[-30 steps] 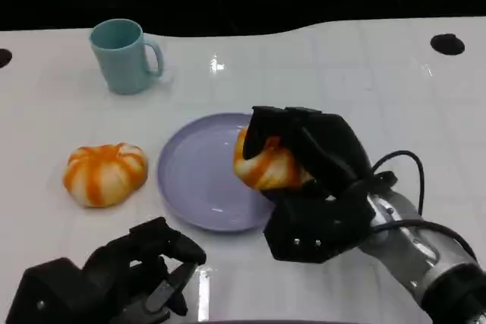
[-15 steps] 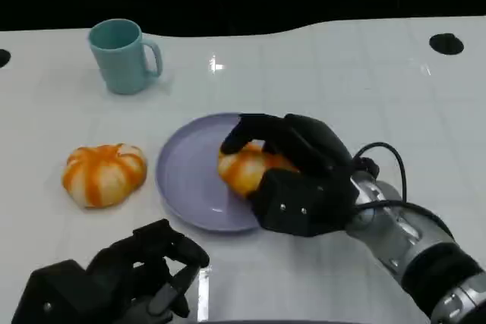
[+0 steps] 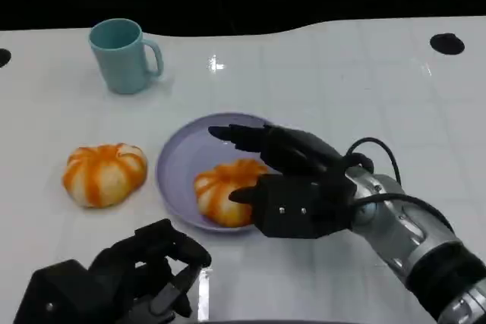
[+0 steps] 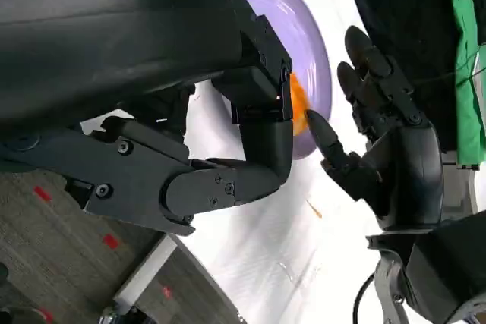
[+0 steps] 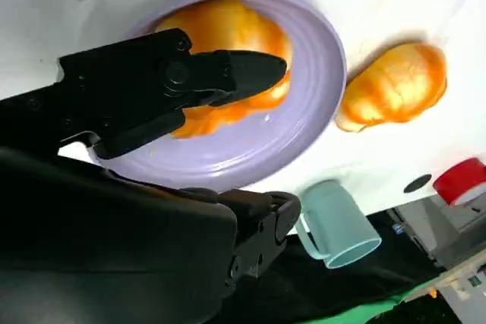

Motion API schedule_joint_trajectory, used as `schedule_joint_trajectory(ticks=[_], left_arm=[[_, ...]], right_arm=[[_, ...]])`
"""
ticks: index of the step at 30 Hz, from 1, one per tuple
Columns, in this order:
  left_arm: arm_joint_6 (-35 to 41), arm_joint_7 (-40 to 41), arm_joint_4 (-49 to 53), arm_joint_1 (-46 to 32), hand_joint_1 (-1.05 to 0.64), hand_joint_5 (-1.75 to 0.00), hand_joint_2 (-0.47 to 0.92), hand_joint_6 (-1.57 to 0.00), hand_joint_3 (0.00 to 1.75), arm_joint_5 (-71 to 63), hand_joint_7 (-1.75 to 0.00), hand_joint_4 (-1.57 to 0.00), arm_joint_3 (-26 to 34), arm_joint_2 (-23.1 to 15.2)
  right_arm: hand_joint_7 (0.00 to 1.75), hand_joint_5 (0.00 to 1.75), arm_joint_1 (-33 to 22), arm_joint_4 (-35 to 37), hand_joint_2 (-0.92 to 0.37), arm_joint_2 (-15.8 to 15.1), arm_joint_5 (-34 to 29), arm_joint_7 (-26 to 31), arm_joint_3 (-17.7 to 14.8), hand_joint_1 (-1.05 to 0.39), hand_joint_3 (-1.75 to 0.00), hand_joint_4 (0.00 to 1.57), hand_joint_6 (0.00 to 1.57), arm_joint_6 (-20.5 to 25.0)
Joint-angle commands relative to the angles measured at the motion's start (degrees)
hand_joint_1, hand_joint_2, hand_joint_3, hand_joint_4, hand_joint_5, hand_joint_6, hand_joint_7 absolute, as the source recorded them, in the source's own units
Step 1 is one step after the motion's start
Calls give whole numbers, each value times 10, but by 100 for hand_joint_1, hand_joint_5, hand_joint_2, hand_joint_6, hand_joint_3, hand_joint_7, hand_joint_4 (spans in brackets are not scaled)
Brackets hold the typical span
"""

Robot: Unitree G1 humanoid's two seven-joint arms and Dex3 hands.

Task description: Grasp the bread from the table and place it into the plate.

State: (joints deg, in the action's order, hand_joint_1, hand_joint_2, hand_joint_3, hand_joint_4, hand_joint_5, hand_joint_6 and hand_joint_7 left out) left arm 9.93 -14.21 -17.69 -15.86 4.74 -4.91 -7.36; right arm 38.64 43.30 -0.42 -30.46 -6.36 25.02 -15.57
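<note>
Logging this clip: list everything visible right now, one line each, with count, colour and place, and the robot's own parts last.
bread on the plate: one, orange and white, on the plate's near-right part, beside the right hand.
bread on the table: one, orange and white, left of the plate.
plate: one, lavender, mid-table.
mug: one, teal, upright, far left of the table.
table: one, white, with black round marks at its far-right and far-left edges.
red object: one, on the table, unidentifiable.
right robot hand: one, black, fingers spread over the plate, holding nothing.
left robot hand: one, black, fingers curled in, nothing in it, at the near-left edge.
</note>
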Motion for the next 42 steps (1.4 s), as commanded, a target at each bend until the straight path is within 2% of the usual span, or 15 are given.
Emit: schedule_joint_trajectory(ticks=[1,5,13,19,25,27,28,30,32,34,35,38,42], left_arm=[[0,7,-7,-2,-43,-175,92,-61,48,-6,-137,-63,2,-4],[3,6,-7,-2,-42,-175,92,-61,48,-2,-137,-63,2,-2],[5,10,-13,-3,-44,-175,92,-61,47,-7,-136,-63,-3,-2],[7,9,-17,-4,-42,-175,92,-61,48,-6,-137,-63,-3,-1],[14,10,-16,-2,-43,-175,92,-61,49,-5,-137,-63,0,1],[11,10,-15,-2,-42,-175,92,-60,48,-6,-137,-62,0,1],[10,10,-15,-2,-42,-175,92,-60,49,-7,-137,-62,0,1],[11,9,-15,-1,-42,-175,92,-60,49,-8,-137,-62,0,0],[15,8,-15,0,-42,-175,92,-59,49,-5,-137,-62,1,1],[15,8,-15,0,-42,-175,92,-58,48,-4,-136,-62,1,1],[12,7,-13,0,-42,-175,92,-59,48,-4,-136,-62,1,1],[12,6,-12,1,-42,-175,92,-59,48,-2,-137,-63,3,2],[14,6,-13,0,-42,-175,92,-60,48,-3,-137,-63,4,0]], right_arm=[[0,7,-18,-30,-92,-13,9,-10,-2,-69,-30,0,12,6],[0,7,-36,-61,-92,-24,11,-20,-4,-69,-30,0,12,6],[2,12,-99,-185,-92,-73,59,-75,-28,-62,-27,6,17,3],[9,28,-150,-278,-92,-118,80,-102,-47,-58,-26,29,30,-4],[16,48,-202,-341,-92,-130,110,-107,-68,-48,-19,53,49,0],[16,63,-218,-358,-92,-132,122,-107,-76,-43,-16,54,59,-1],[16,79,-228,-366,-92,-132,127,-104,-81,-40,-14,53,65,-3],[17,94,-243,-377,-92,-132,134,-100,-89,-38,-12,52,72,-8],[24,111,-259,-386,-91,-132,139,-93,-96,-31,-12,59,83,-14],[28,124,-274,-394,-90,-133,141,-87,-103,-29,-14,62,87,-17],[35,136,-282,-399,-88,-135,142,-86,-106,-27,-21,64,90,-19],[69,153,-300,-413,-65,-141,144,-88,-112,-23,-73,69,84,-20],[94,159,-322,-432,-52,-153,143,-89,-119,-21,-98,74,86,-26]])
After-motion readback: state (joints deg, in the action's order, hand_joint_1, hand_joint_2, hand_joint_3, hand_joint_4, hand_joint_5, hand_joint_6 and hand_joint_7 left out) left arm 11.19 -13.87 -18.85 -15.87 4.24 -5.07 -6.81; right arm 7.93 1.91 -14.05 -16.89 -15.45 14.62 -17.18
